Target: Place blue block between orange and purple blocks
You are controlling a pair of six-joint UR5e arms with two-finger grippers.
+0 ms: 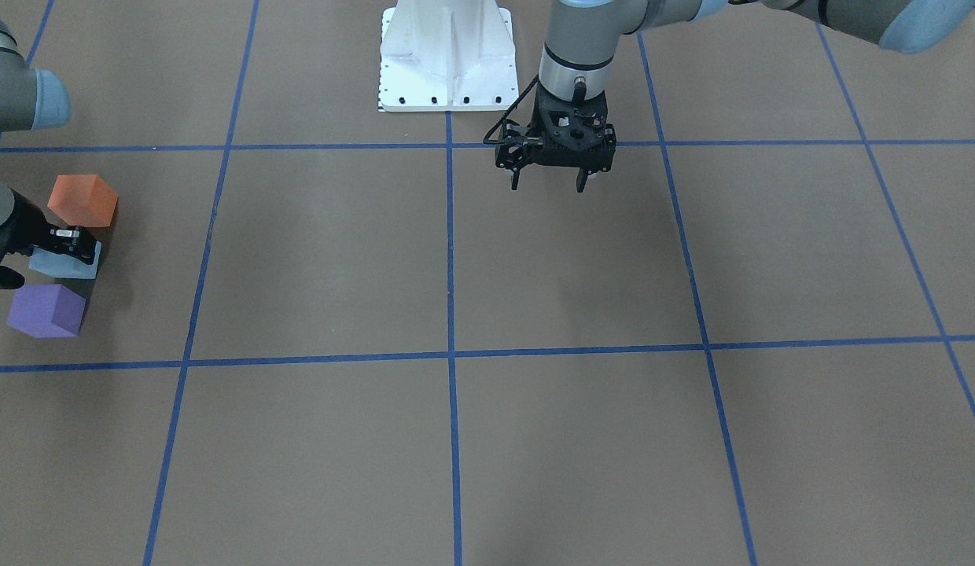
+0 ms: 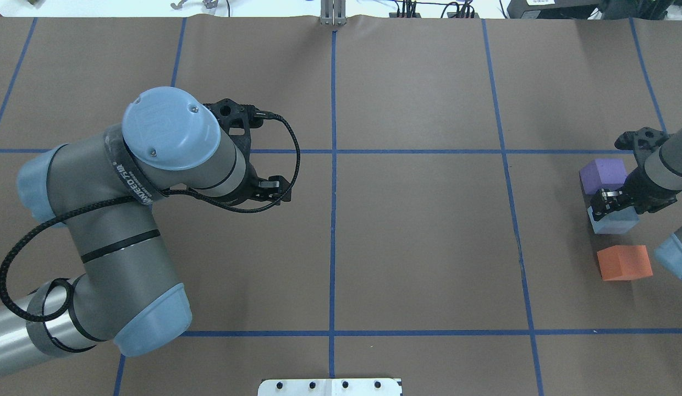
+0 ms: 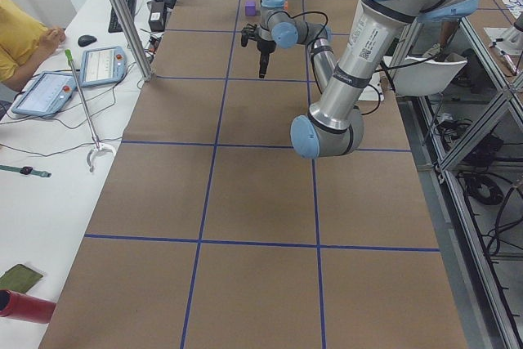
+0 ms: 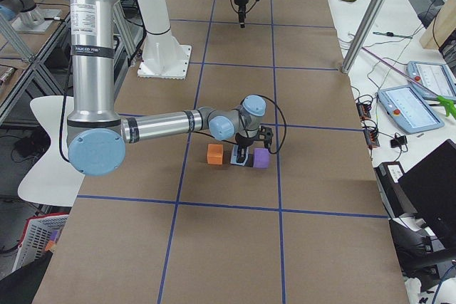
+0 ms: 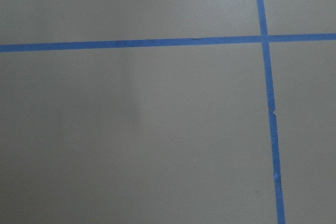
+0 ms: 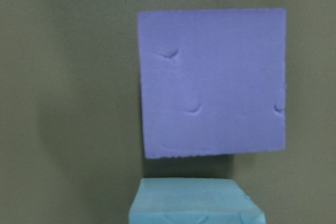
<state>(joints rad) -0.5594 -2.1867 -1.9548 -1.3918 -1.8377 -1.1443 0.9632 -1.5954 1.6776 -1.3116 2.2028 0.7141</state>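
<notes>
The blue block (image 1: pixel 63 266) sits on the brown table between the orange block (image 1: pixel 82 200) and the purple block (image 1: pixel 45 310), in one row at the table's right end. In the overhead view the blue block (image 2: pixel 616 224) lies between the purple block (image 2: pixel 602 175) and the orange block (image 2: pixel 624 263). My right gripper (image 2: pixel 621 212) is down over the blue block, its fingers (image 2: pixel 598 208) against the block's sides. The right wrist view shows the purple block (image 6: pixel 212 82) and the blue block's top (image 6: pixel 194 203). My left gripper (image 1: pixel 548 187) hangs open and empty over the table's middle.
The white robot base plate (image 1: pixel 447 55) stands at the robot's edge of the table. Blue tape lines (image 1: pixel 450 354) divide the brown surface into squares. My left arm (image 2: pixel 126 220) spans the left half. A side desk with tablets (image 3: pixel 82 71) runs along the far edge.
</notes>
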